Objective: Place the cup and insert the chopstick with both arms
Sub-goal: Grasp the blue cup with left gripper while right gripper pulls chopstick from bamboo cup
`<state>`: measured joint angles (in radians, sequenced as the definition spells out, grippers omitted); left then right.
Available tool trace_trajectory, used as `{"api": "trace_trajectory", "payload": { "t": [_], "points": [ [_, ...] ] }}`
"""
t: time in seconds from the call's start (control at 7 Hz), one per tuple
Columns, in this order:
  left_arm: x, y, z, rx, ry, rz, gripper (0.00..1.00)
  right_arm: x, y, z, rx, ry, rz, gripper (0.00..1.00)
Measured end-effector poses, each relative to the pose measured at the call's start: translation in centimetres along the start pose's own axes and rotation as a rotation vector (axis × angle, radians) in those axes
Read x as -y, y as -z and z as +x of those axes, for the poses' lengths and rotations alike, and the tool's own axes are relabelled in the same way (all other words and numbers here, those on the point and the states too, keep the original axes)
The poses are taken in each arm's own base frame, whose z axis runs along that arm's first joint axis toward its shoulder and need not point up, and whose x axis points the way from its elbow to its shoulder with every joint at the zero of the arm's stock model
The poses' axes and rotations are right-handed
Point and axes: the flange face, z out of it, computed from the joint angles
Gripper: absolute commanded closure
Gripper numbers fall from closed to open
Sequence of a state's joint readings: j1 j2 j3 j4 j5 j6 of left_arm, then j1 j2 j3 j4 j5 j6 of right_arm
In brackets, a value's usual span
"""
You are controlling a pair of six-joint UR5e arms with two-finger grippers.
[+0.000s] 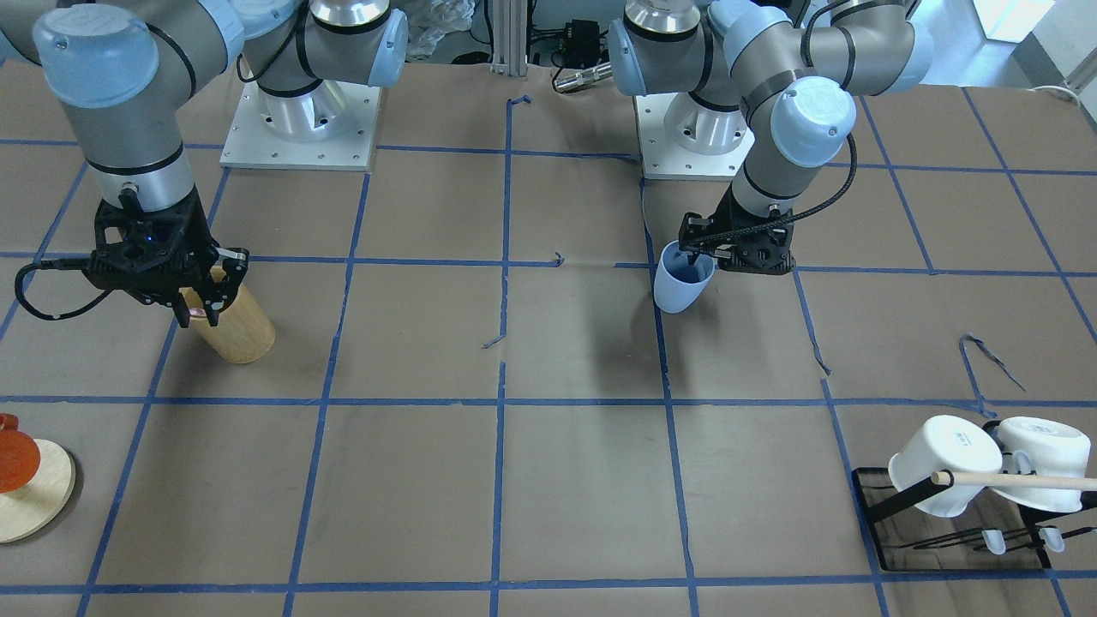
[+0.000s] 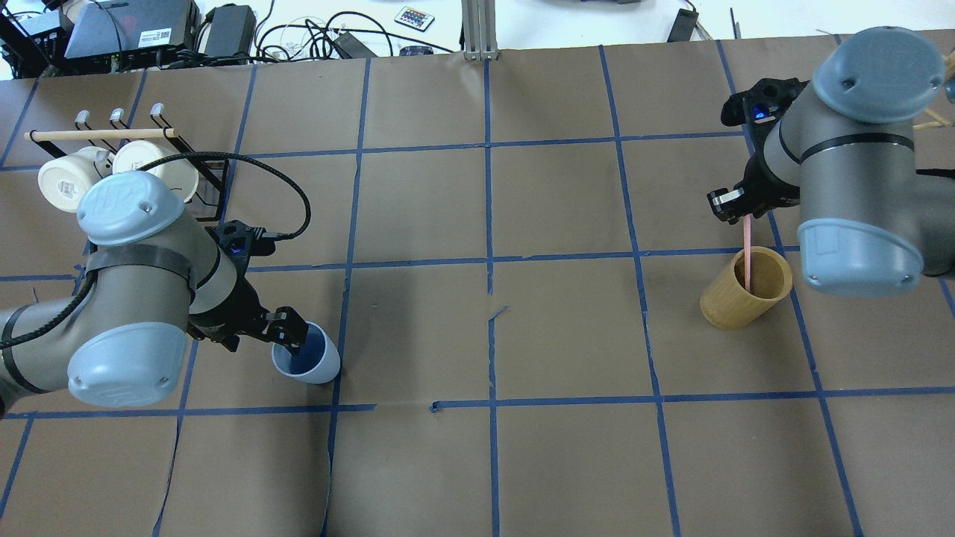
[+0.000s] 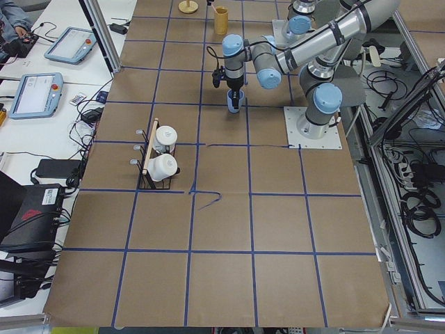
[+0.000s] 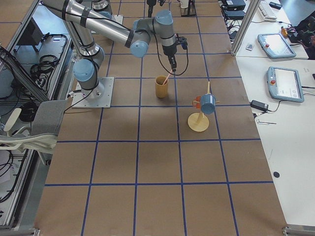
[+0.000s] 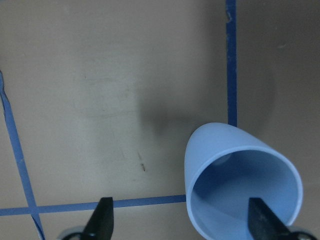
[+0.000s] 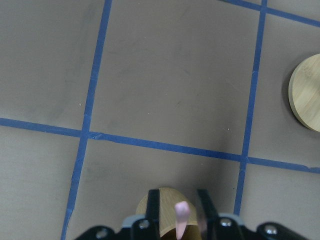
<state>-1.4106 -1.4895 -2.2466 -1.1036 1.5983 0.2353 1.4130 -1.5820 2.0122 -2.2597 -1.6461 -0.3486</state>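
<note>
One blue cup (image 2: 307,359), left claw (image 5: 182,226) released; one pink chopstick (image 2: 747,257), right claw (image 6: 177,199) closing.

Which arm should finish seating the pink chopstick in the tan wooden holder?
Right. Right gripper sits over the tan wooden holder, pink chopstick between its fingers, lower end inside. Left gripper is across the table at the blue cup.
</note>
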Motion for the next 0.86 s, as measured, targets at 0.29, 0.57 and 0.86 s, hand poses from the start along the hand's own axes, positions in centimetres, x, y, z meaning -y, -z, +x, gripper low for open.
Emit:
{"api": "trace_trajectory", "payload": {
  "t": [0.29, 0.57, 0.86],
  "points": [
    [0.1, -0.2, 0.0, 0.0, 0.004, 0.0, 1.0, 0.3, 0.5, 0.2, -0.001, -0.002, 0.015, 1.0],
    [0.5, 0.2, 0.3, -0.011, 0.041, 0.015, 1.0, 1.9, 2.6, 0.8, -0.002, -0.004, 0.053, 1.0],
    [2.0, 3.0, 1.3, -0.068, 0.101, 0.05, 1.0, 3.7, 5.8, 1.7, -0.003, -0.005, 0.072, 1.0]
  ]
}}
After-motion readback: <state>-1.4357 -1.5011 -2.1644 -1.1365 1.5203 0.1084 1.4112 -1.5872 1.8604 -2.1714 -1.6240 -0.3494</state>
